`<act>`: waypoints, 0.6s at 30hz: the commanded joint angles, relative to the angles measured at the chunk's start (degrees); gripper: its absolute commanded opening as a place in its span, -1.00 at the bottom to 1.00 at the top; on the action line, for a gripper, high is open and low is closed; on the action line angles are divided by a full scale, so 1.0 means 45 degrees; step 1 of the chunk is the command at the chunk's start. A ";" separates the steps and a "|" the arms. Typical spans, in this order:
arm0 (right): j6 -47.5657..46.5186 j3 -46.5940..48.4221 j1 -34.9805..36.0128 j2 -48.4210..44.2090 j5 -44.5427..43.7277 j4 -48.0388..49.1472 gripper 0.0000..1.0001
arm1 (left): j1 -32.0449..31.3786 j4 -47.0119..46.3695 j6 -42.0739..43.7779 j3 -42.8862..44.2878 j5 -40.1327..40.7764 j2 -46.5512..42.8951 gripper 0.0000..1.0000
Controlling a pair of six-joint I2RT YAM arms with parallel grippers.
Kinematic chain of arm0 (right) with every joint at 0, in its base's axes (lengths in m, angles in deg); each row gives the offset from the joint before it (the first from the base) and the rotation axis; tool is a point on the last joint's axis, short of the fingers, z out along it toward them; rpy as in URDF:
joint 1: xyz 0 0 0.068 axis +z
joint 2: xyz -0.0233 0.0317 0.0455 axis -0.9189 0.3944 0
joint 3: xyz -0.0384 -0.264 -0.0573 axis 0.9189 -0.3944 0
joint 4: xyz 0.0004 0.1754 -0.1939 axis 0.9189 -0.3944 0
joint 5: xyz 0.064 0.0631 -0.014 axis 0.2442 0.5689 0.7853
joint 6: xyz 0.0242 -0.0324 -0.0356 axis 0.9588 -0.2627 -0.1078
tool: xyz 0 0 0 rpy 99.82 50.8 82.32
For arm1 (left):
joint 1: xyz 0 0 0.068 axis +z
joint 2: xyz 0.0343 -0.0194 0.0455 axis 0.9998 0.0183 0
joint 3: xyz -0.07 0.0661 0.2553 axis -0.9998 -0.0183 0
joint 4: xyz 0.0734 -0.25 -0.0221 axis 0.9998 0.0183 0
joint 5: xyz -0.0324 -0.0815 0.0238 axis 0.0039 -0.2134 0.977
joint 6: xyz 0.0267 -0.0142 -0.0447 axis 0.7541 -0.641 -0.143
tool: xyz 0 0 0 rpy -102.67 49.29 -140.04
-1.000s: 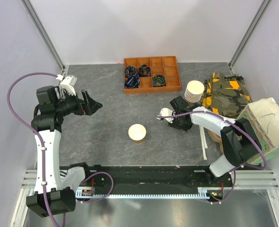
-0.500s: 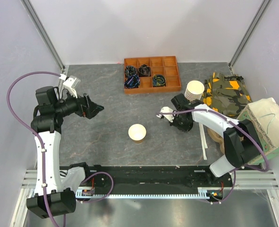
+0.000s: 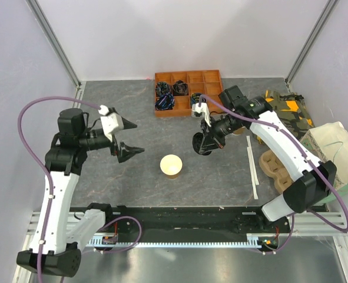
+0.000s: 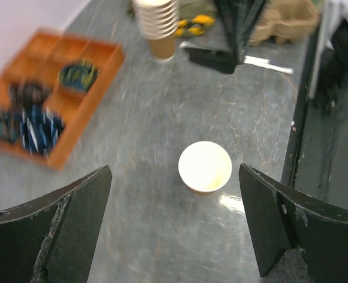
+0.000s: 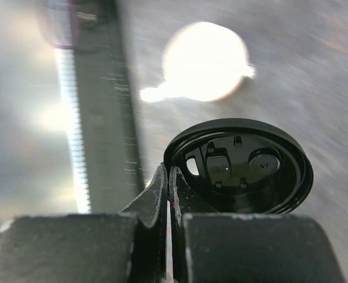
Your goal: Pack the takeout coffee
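Top view: the lidless cup (image 3: 171, 165) stands mid-frame on the counter (image 3: 232, 177). The left gripper (image 3: 137, 138), jaws spread, hovers to its left.

Left wrist view: the cup sits beyond the open jaws.

Right wrist view: the right gripper (image 5: 169, 177) has its jaws pinching the black lid (image 5: 238, 165) by the rim. The lid should be levelled over the cup's mouth before pressing.

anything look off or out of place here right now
Nothing looks spilled or damaged. One oddity: the takeout cup stands upright but lidless, its cream inside showing, while a black lid is pinched by its rim in the shut right gripper, apart from the cup.
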 commanded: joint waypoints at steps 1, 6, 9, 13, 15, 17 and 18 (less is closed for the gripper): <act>-0.1956 0.0928 0.0049 0.0800 0.4792 -0.3435 -1.00 | -0.1787 -0.0599 0.4041 0.0055 -0.0643 -0.0595 0.89; -0.2507 0.0578 0.0770 0.0900 0.5518 -0.4282 -1.00 | -0.5400 -0.0112 0.5978 0.0093 0.1366 -0.0148 0.76; -0.2313 0.0402 0.1707 0.0802 0.5517 -0.4282 -1.00 | -0.7119 0.0162 0.6504 0.0133 0.2051 0.0282 0.68; -0.2234 0.0226 0.2158 0.0665 0.5498 -0.4263 -1.00 | -0.9093 0.0417 0.8200 -0.0276 0.3224 0.0342 0.63; -0.2214 0.0070 0.2159 0.0645 0.5596 -0.4282 -1.00 | -0.9972 0.0417 0.8556 -0.0550 0.3847 0.0380 0.62; -0.2195 0.0031 0.2276 0.0626 0.5655 -0.4263 -1.00 | -1.0674 0.0164 0.8655 -0.0784 0.4240 0.0458 0.62; -0.2175 0.0050 0.2353 0.0626 0.5655 -0.4282 -1.00 | -1.0872 -0.0030 0.8597 -0.0882 0.4609 0.0497 0.63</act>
